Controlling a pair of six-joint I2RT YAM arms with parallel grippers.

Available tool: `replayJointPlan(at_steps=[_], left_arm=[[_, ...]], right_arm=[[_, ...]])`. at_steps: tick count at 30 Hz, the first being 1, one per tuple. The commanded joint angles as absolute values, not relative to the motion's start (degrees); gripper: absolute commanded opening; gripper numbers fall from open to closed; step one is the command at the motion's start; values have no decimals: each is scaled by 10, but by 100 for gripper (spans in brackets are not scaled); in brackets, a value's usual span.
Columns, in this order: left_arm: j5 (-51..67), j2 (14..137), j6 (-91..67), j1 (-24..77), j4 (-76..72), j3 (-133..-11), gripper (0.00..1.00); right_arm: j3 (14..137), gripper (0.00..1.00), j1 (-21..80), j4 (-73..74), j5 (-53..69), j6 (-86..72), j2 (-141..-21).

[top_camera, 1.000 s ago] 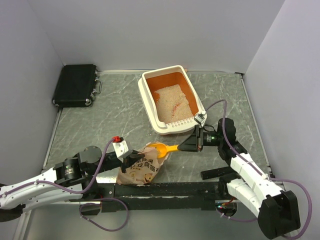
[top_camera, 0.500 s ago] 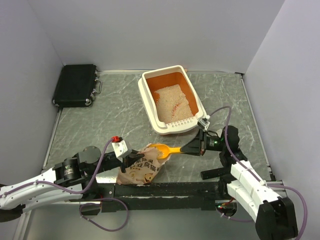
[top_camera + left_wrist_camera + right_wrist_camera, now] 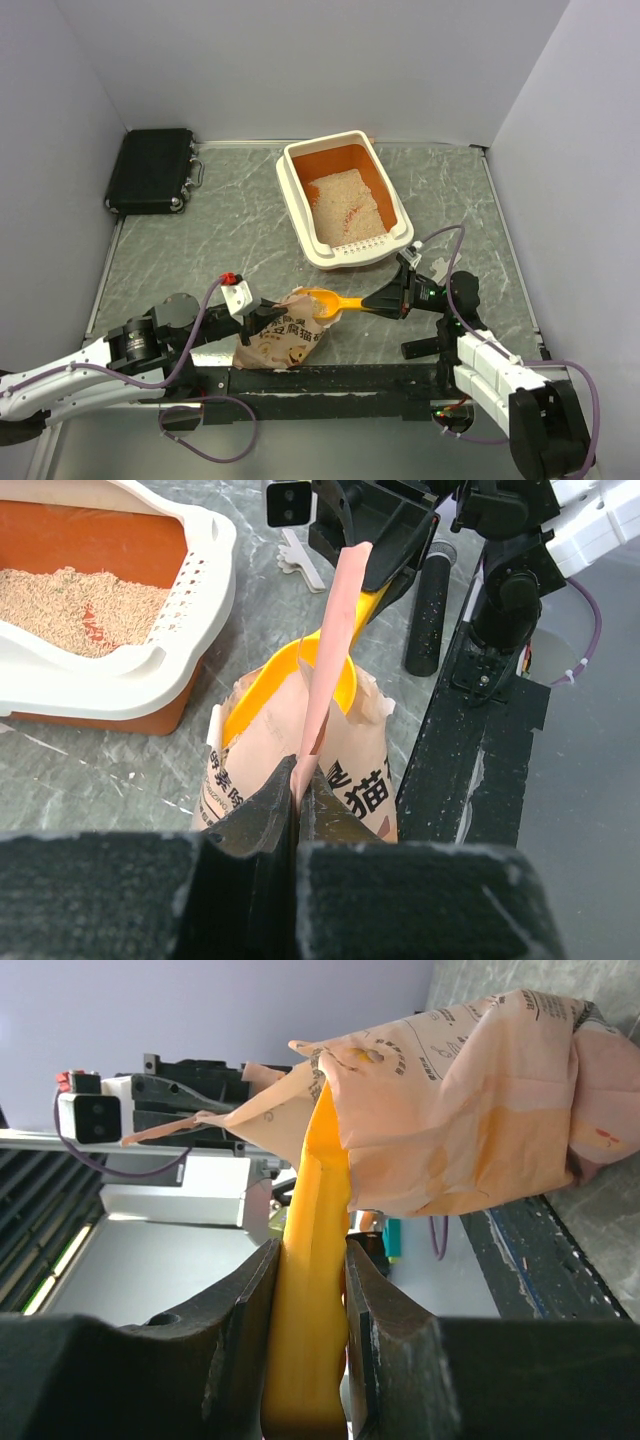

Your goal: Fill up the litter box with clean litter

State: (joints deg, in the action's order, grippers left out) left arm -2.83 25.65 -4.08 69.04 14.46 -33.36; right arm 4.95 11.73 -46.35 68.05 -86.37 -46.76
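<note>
The litter box (image 3: 295, 190), cream-white outside and orange inside, stands at the back centre with pale beige clean litter (image 3: 343, 205) over part of its floor; it also shows in the left wrist view (image 3: 215, 555) with litter (image 3: 70, 595). My right gripper (image 3: 385, 299) is shut on the handle of the yellow-orange scoop (image 3: 325, 300), whose bowl sits in the mouth of the peach-pink bag (image 3: 285, 340). My left gripper (image 3: 262, 318) is shut on the bag's top edge (image 3: 330, 670), holding it open. The scoop (image 3: 315, 1290) runs into the bag (image 3: 470, 1110) in the right wrist view.
A black case (image 3: 150, 170) lies at the back left corner. A black cylinder (image 3: 425, 600) lies on the table near the right arm's base. A black rail (image 3: 330, 378) runs along the near edge. Grey walls close in the table on three sides.
My right arm has lowered and drawn nearer, and the scoop's handle has tilted. The scoop's bowl stays in the bag's mouth. The left gripper has hardly moved.
</note>
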Motion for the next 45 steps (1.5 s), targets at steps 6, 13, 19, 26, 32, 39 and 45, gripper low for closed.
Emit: replayJointPlan(at_steps=[6, 13, 19, 26, 32, 39, 45], left_arm=[[-23, 254, -40, 686, 118, -332, 1], [-28, 250, -40, 685, 118, -332, 1], [-42, 236, -39, 684, 113, -331, 1], [-61, 214, -38, 683, 107, -329, 1], [-61, 216, -35, 683, 109, -329, 1], [-62, 215, -36, 683, 110, -329, 1], [-62, 217, -35, 681, 112, -330, 1]], right_arm=[[48, 0, 116, -629, 657, -942, -461], [86, 0, 115, -497, 657, -904, -383], [102, 0, 114, -396, 646, -864, -338], [94, 0, 107, -352, 639, -860, -319], [93, 0, 97, -327, 609, -853, -288], [93, 0, 90, -269, 552, -851, -232], [99, 0, 84, -257, 508, -853, -216]])
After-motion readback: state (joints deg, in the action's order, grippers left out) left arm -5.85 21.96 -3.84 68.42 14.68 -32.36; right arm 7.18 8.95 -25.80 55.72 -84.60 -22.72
